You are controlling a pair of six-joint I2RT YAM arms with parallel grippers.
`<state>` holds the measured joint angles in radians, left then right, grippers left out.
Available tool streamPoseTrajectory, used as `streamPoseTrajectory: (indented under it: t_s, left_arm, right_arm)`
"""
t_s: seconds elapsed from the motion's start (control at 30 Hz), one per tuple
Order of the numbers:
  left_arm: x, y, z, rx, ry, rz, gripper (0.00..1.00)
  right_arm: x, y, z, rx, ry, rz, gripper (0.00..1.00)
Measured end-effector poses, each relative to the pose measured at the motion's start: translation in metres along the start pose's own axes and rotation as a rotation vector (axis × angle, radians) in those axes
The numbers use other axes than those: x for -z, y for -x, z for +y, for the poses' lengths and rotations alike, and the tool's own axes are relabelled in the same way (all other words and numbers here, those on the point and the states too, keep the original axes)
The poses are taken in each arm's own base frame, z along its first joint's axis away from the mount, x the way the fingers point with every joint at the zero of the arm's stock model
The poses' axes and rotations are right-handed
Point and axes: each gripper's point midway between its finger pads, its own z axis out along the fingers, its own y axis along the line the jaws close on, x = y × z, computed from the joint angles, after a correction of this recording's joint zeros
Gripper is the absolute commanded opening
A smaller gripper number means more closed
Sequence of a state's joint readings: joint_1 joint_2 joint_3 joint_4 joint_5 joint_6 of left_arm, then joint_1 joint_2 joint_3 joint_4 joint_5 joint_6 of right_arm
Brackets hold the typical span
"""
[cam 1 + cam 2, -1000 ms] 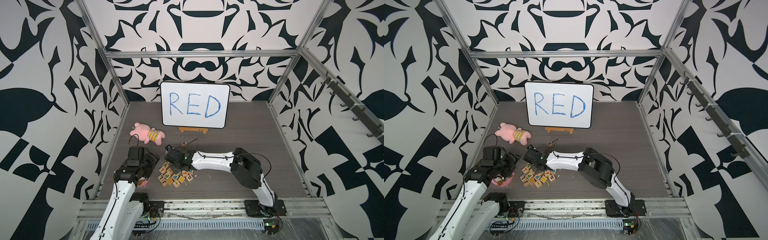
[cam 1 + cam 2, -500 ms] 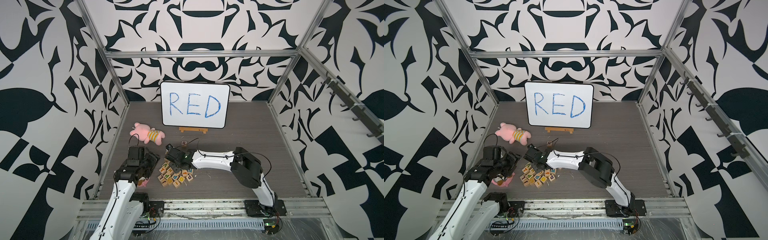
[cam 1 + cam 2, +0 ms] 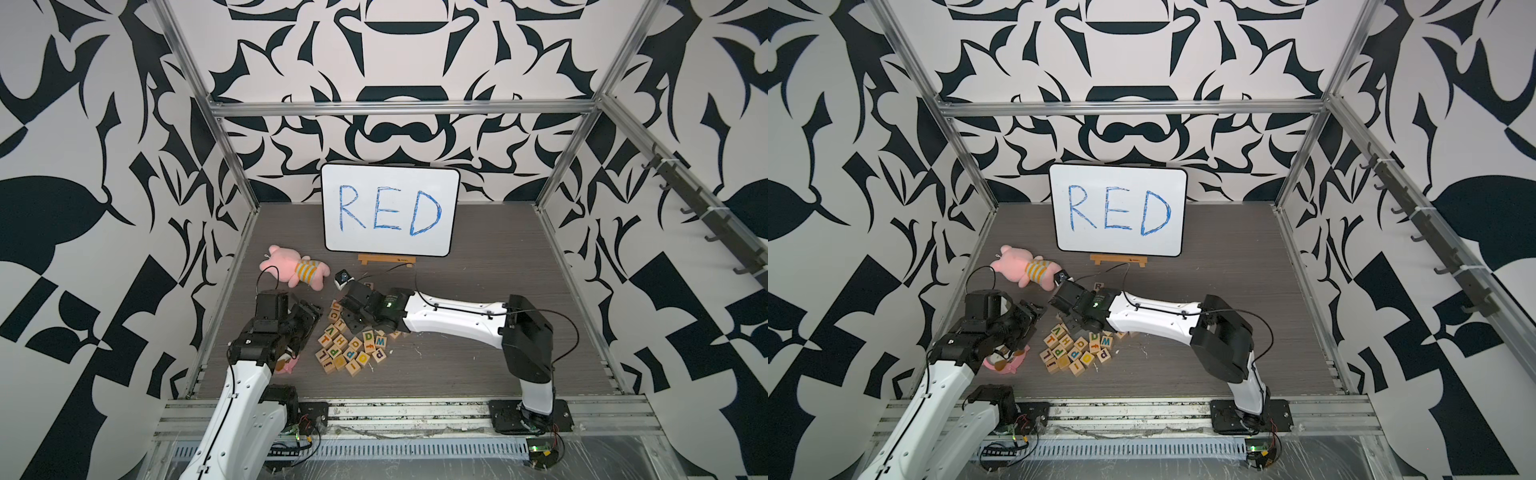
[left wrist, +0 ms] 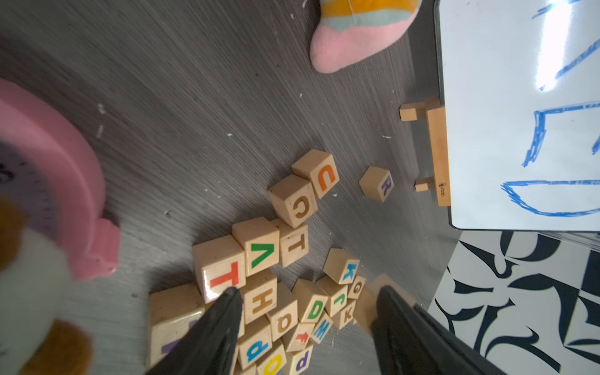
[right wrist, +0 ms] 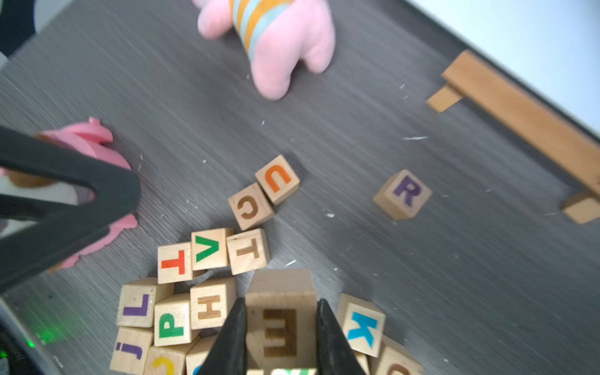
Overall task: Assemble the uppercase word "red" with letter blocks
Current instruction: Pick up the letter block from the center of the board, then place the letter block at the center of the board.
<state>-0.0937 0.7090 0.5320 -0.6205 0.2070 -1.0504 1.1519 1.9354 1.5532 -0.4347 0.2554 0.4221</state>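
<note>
Wooden E block [image 5: 281, 328] is lifting off the pile [image 5: 209, 248], clamped in your right pincer [image 5: 281, 302] (left pincer [image 4: 307, 289] is gaping, empty), likely heading for the R block [image 5: 404, 194].

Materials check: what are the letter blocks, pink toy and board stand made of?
Blocks: probably pale unfinished wood, with faint grain and matte faces; letters look printed.
Toy: plush fabric, with a fuzzy, soft outline.
Stand: wood, warmer tone, possibly varnished.

light: bright, even | glare: whiteboard [image 4: 552, 48] | blur: wrist views' near objects
</note>
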Motion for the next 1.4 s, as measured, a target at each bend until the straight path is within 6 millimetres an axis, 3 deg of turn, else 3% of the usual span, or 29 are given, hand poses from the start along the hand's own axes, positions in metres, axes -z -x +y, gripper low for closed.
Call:
streamPoseTrajectory:
  t_s: [0.1, 0.37, 0.53, 0.77, 1.03, 1.4]
  left_arm:
    - [-0.003, -0.003, -0.006, -0.028, -0.015, 0.016, 0.70]
    - [-0.019, -0.038, -0.031, -0.208, -0.013, 0.117, 0.73]
    - [-0.029, -0.053, -0.052, -0.298, -0.018, 0.144, 0.73]
    - [-0.041, -0.054, -0.051, -0.310, 0.020, 0.147, 0.74]
    - [-0.038, -0.046, -0.052, -0.306, 0.021, 0.102, 0.75]
    - [-0.033, -0.043, -0.054, -0.297, 0.011, 0.076, 0.76]
  right_arm:
    - [0.005, 0.002, -0.021, -0.027, -0.025, -0.014, 0.20]
    - [0.007, -0.029, -0.105, -0.109, -0.160, 0.042, 0.20]
    - [0.015, -0.038, -0.139, -0.160, -0.209, 0.049, 0.20]
    - [0.009, -0.040, -0.143, -0.176, -0.209, 0.047, 0.20]
    - [-0.031, -0.059, -0.139, -0.167, -0.213, 0.130, 0.19]
    - [-0.062, -0.045, -0.130, -0.168, -0.205, 0.137, 0.23]
